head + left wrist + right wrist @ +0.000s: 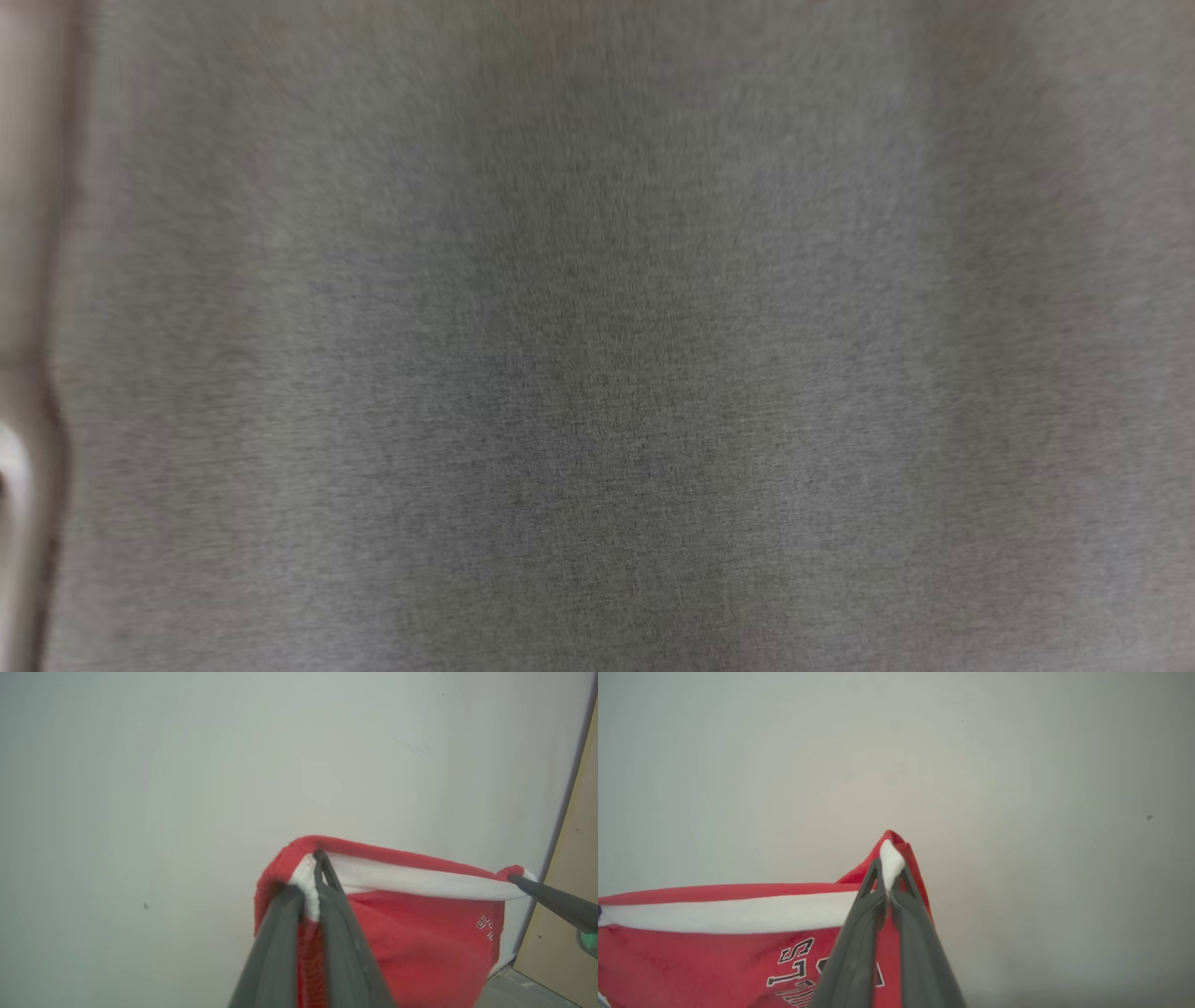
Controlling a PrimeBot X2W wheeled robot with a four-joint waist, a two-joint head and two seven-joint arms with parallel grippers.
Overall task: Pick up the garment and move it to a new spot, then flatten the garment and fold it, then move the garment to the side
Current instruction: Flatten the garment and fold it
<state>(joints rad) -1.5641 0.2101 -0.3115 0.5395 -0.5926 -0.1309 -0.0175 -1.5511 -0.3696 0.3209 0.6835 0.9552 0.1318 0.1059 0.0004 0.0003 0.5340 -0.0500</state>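
Observation:
The garment (411, 938) is red with a white band along its top edge and black-outlined lettering. It hangs stretched between both grippers in front of a pale surface. In the left wrist view, my left gripper (320, 868) is shut on one end of the white band. At that view's right, my right gripper (516, 879) pinches the other end. The right wrist view has my right gripper (890, 872) shut on a white corner of the garment (691, 952), whose band runs off to the left. The head view gives a blurred grey weave (597, 355) close up; what it is I cannot tell.
A plain whitish surface (187, 788) lies behind the garment in both wrist views. A beige panel (570, 905) with a dark edge stands at the far right of the left wrist view, with grey floor (509, 994) below it. A pale strip (23, 280) runs down the head view's left edge.

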